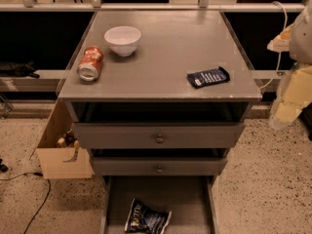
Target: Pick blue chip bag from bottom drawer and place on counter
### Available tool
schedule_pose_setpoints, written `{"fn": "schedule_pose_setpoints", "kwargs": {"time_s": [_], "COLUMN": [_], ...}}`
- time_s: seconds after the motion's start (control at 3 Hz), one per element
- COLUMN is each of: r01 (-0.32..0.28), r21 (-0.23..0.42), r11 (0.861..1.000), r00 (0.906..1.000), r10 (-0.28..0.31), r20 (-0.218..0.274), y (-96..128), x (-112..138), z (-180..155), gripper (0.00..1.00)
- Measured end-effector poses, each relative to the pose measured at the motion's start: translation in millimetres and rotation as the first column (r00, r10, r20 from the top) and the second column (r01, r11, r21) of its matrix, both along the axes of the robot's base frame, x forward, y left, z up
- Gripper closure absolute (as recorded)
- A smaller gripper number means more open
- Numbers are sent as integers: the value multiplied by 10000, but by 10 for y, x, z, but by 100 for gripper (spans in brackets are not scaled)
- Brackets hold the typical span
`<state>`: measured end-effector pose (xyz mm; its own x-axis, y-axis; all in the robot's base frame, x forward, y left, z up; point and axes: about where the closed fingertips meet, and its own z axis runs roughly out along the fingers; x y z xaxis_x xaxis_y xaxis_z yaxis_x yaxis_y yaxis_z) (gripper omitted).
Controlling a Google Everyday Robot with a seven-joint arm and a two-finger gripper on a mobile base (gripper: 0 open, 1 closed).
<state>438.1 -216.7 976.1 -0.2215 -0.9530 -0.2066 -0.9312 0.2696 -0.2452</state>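
The blue chip bag (146, 222) lies crumpled on the floor of the bottom drawer (161, 194), near its front middle. The drawer is pulled out. The counter (170, 48) is the grey top of the cabinet above it. My gripper (285, 112) is at the far right of the view, beside the counter's right front corner and well above its edge. It hangs off the pale arm (301, 38), well above and to the right of the bag, and holds nothing that I can see.
On the counter stand a white bowl (122, 39), an orange can (90, 63) on its side, and a small flat dark-blue packet (208, 77). Two upper drawers (159, 138) with knobs are shut. A cardboard box (61, 152) and a cable (34, 201) are at the left.
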Motion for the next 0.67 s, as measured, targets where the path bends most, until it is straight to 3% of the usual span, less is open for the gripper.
{"fn": "schedule_pose_setpoints", "kwargs": {"time_s": [0.33,0.67], "r01": [0,48], "r21": [0,534], "r11": [10000,9986], "r00": [10000,10000], "r10": [0,-48], "r20": [0,-11], "y": [0,3], "x": [0,16], "z": [0,-72], "gripper": [0,0]}}
